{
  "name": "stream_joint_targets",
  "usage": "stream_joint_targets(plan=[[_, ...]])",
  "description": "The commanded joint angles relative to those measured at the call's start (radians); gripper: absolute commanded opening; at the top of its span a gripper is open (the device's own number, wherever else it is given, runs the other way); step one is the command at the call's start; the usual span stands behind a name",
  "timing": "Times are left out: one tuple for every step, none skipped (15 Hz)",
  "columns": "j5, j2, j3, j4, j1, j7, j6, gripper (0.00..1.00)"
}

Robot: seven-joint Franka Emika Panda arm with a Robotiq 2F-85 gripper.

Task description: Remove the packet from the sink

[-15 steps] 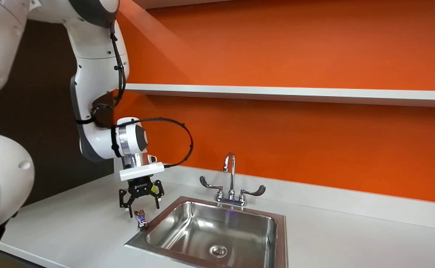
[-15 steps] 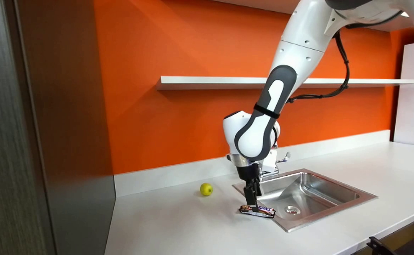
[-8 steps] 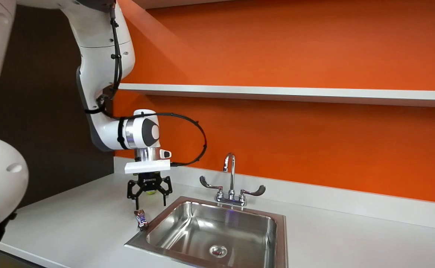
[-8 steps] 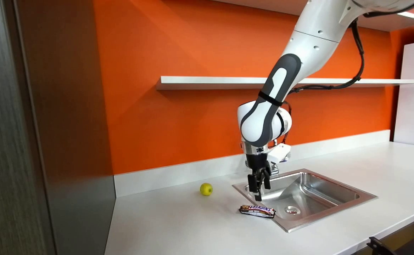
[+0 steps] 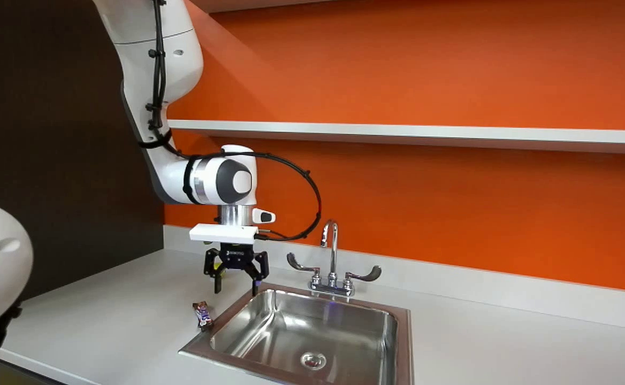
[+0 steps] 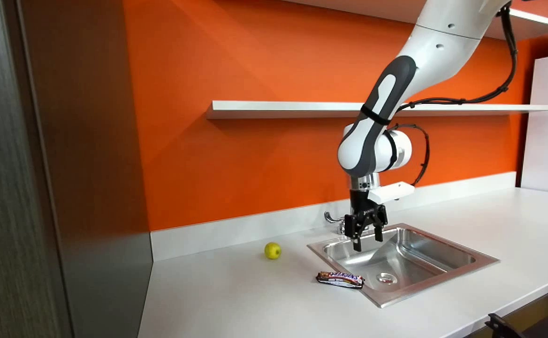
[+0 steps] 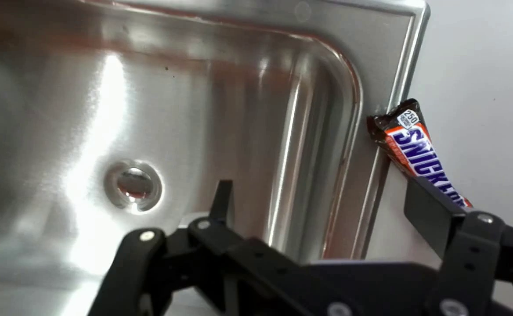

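Packet [image 7: 417, 151] overlapping sink rim [image 7: 375, 61], faucet [image 5: 334, 262] behind sink, yellow ball [image 6: 272, 250] apart

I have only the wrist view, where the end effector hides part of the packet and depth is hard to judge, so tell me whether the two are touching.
Observer: Not touching. In both exterior views, a visible gap separates the end effector from the packet.

Operator: Good. Now report a loose thing that my picture misses.

Observer: In an exterior view, a small yellow-green ball sits on the counter, apart from the packet and from the rim of the sink.
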Motion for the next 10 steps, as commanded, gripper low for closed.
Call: stream_joint_targets(plan=[[0.051, -0.059, -0.019, -0.051, -0.025, 0.068, -0.004, 1.00], [0.052, -0.061, -0.026, -0.055, -0.028, 0.079, -0.009, 1.00], [0.048, -0.061, -0.033, -0.056, -0.030, 0.089, -0.020, 1.00], [0.034, -0.024, -0.026, -0.029, -0.025, 0.056, -0.002, 1.00], [0.034, -0.025, -0.030, -0.033, -0.027, 0.064, -0.002, 1.00], [0.034, -0.025, -0.033, -0.036, -0.028, 0.068, -0.002, 1.00], [0.034, -0.025, -0.034, -0.037, -0.028, 0.071, -0.002, 1.00], [0.034, -0.025, -0.034, -0.038, -0.028, 0.073, -0.002, 1.00], [0.034, -0.025, -0.034, -0.038, -0.028, 0.074, -0.002, 1.00], [0.034, -0.025, -0.034, -0.038, -0.028, 0.075, -0.002, 1.00]])
